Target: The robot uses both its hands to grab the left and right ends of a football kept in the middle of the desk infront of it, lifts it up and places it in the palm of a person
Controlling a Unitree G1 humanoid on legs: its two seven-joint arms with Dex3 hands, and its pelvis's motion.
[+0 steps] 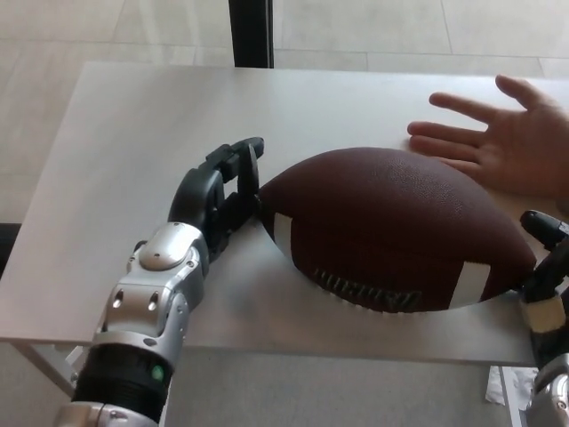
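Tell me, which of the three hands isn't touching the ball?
The person's hand, bare and palm-up beyond the football. The black left hand and right hand flank its ends.

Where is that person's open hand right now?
In the head view, the person's hand lies palm up at the table's far right, just beyond the football and apart from it.

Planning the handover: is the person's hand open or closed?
Open: the person's hand lies palm up on the desk, fingers spread, behind the football.

Setting: office/lab-type room. Plain grey desk (133,133) on metal legs; pale tiled floor (107,22) behind desk; dark vertical post (251,31) beyond desk's far edge.
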